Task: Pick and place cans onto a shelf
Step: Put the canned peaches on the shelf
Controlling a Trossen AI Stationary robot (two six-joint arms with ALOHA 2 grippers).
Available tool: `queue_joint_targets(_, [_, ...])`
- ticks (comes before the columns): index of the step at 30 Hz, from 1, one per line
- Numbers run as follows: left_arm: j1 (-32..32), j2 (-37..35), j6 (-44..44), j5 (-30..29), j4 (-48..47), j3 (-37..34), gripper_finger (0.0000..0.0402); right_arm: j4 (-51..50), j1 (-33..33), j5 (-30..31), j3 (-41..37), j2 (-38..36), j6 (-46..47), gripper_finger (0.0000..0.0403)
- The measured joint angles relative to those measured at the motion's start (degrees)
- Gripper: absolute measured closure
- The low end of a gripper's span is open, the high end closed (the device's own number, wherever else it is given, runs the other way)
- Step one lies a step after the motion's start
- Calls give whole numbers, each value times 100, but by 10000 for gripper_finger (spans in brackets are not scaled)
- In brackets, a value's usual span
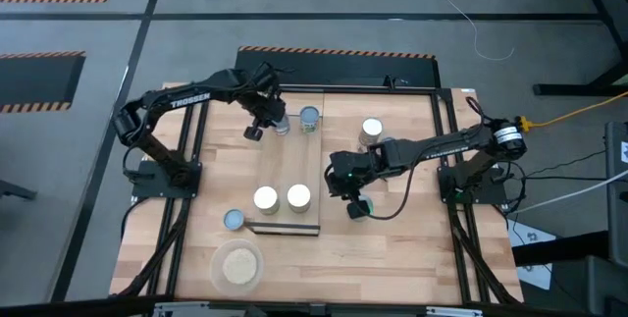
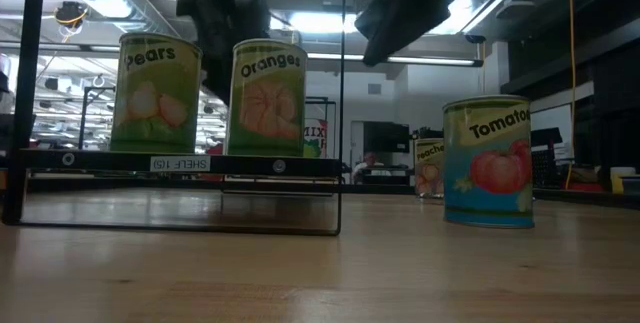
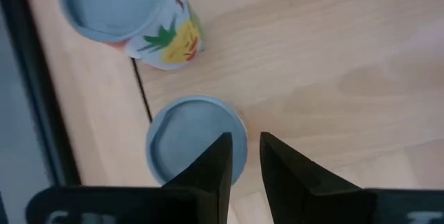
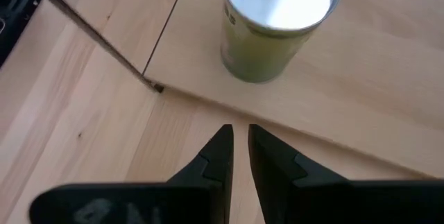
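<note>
Left gripper [image 1: 267, 124], fingers nearly together and holding nothing, hovers upper centre over a blue-grey-topped can [image 1: 282, 122] beside the pineapple can [image 1: 309, 118]. Right gripper [image 1: 339, 182], fingers nearly closed and empty, sits mid-frame beside the shelf [image 1: 285, 227], where pears [image 1: 265, 198] and oranges [image 1: 298, 196] cans stand.

two cans [image 1: 282, 198] on shelf [image 1: 285, 175], dish [image 1: 237, 266] before

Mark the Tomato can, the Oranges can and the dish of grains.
Tomato can [image 2: 488, 163]: low view, middle of its label.
Oranges can [image 2: 267, 98]: low view, front of its label.
Dish of grains [image 1: 238, 266]: high view, the beige grains at its centre.
</note>
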Motion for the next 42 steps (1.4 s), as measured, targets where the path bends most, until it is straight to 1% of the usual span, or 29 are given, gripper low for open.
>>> queue_joint_targets(5, [-57,-489,-248,6,-186,0,332,-225,-2,4,0,-314,2,351])
queue_joint_targets(11, [-246,-1287,-1037,15,-535,0,332,-661,-96,30,0,-951,4,351])
queue_joint_targets(15, [-457,-1844,-1550,78,-1006,0,331,-977,-333,447,0,-1342,12,351])
queue_joint_targets(17, [-564,-2093,-1868,287,-1269,0,331,-1095,-518,686,0,-1483,126,351])
queue_joint_targets(19, [-636,-2365,-2060,670,-1390,-111,331,-1199,-749,852,0,-1577,193,351])
queue_joint_targets(22, [-726,-2863,-2212,1142,-1269,-584,331,-1393,-1140,916,-20,-1639,272,351])
queue_joint_targets(24, [-799,-3247,-2446,1212,-931,-986,331,-1343,-1407,914,-177,-1679,280,351])
queue_joint_targets(27, [-858,-3773,-2906,974,-263,-1718,331,-1234,-1793,847,-525,-1696,361,351])
queue_joint_targets(30, [-909,-4264,-3352,704,624,-2401,331,-993,-2124,486,-892,-1718,608,351])
queue_joint_targets(33, [-940,-4601,-3615,494,1273,-2952,331,-693,-2338,85,-1164,-1713,888,351])
queue_joint_targets(36, [-974,-4748,-3671,381,1727,-3287,331,-561,-2452,48,-1304,-1713,895,351])
queue_joint_targets(42, [-974,-4768,-3669,371,1839,-3445,331,-564,-2611,284,-1320,-1713,867,351])
